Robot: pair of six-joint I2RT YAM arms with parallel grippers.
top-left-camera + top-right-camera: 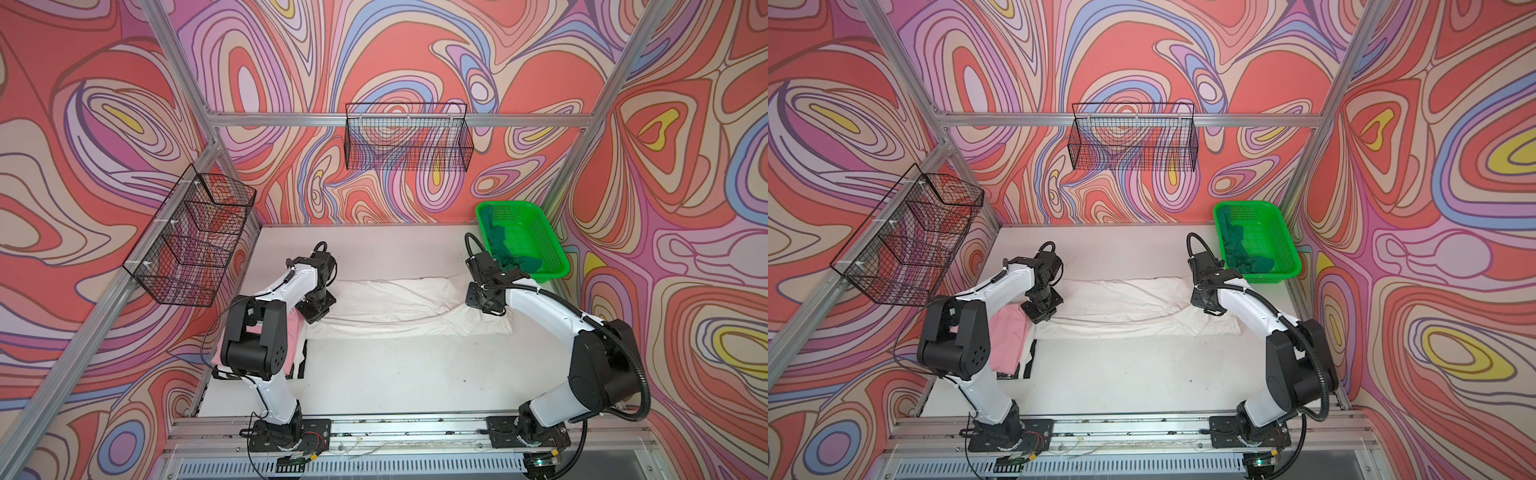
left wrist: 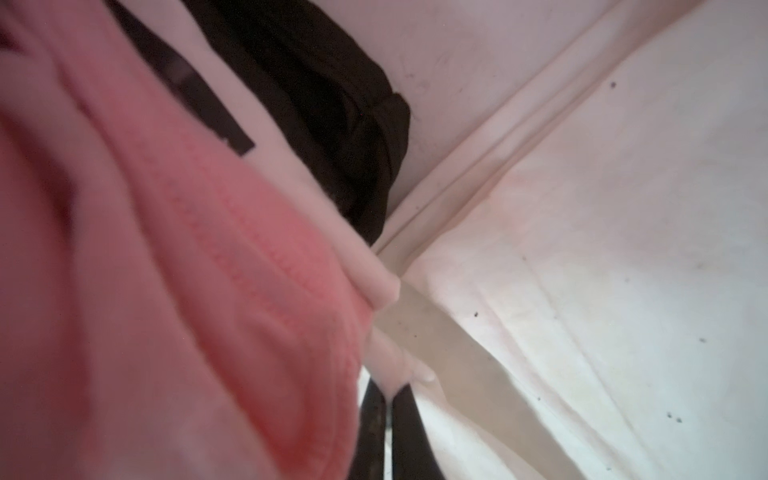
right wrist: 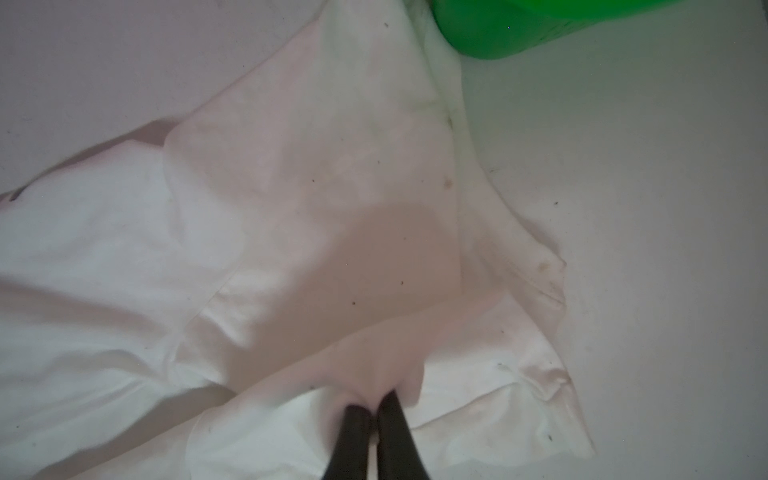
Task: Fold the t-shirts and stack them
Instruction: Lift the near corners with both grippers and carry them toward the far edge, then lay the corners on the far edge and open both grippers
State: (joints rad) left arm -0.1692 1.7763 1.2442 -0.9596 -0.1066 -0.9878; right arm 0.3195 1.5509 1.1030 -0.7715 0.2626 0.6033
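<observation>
Nearest, on the left, the pink t-shirt [image 1: 1007, 336] lies folded flat. Just past it the white t-shirt [image 1: 399, 307] stretches as a long band across the table [image 1: 395, 374], its long axis running side to side. The left gripper [image 2: 388, 392] is pinched tight on the left end and the right gripper [image 3: 374, 405] is clamped on the right end. Neither is nearer, so this looks like a two-handed fold. Far right, the dark green t-shirt [image 1: 505, 253] sits crumpled in the green plastic basket [image 1: 540, 241]. No label or writing is readable anywhere.
</observation>
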